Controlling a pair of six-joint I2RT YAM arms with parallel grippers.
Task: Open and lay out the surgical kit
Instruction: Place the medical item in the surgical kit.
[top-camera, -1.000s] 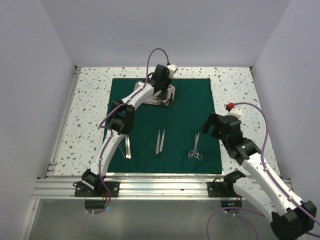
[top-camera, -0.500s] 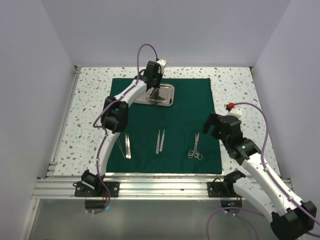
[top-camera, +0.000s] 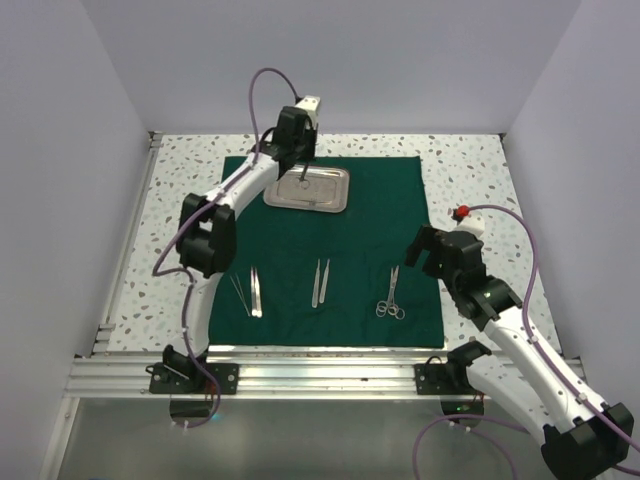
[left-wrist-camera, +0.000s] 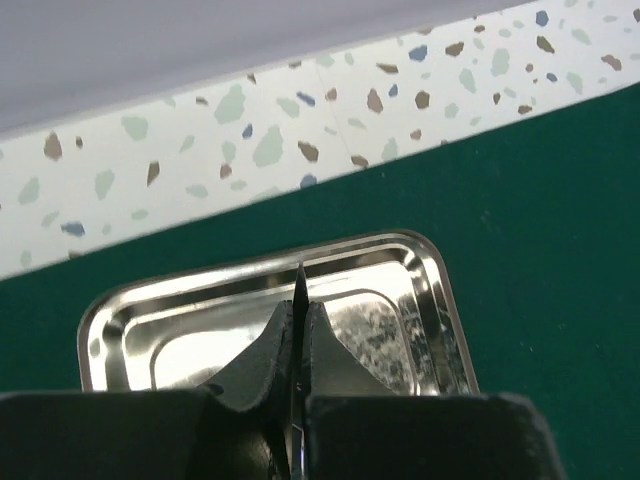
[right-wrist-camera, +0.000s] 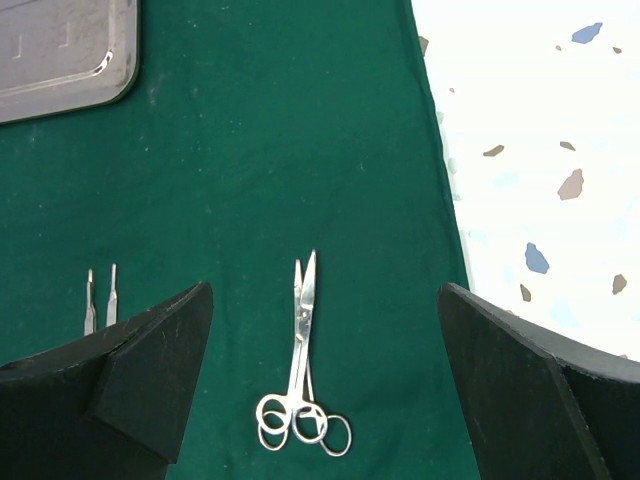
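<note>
The dark green cloth (top-camera: 350, 250) lies spread flat. The shiny steel tray (top-camera: 330, 190) sits on its far part. My left gripper (top-camera: 300, 162) hangs over the tray, shut on a thin pointed steel instrument (left-wrist-camera: 299, 282) whose tip sticks out past the fingertips (left-wrist-camera: 318, 318). The tray (left-wrist-camera: 400, 310) lies just below it in the left wrist view. My right gripper (top-camera: 425, 255) is open and empty above the cloth's right part, over two scissor-like instruments (right-wrist-camera: 303, 340) lying together. Tweezers (top-camera: 321, 282) lie at the middle front.
More tweezers (top-camera: 255, 292) and a thin instrument (top-camera: 240, 295) lie at the cloth's front left. Speckled tabletop (top-camera: 470, 180) surrounds the cloth. White walls close in the back and sides. An aluminium rail (top-camera: 320, 365) runs along the near edge.
My left gripper has moved left and towards the back over the tray, with the thin instrument in it. The right arm has not moved.
</note>
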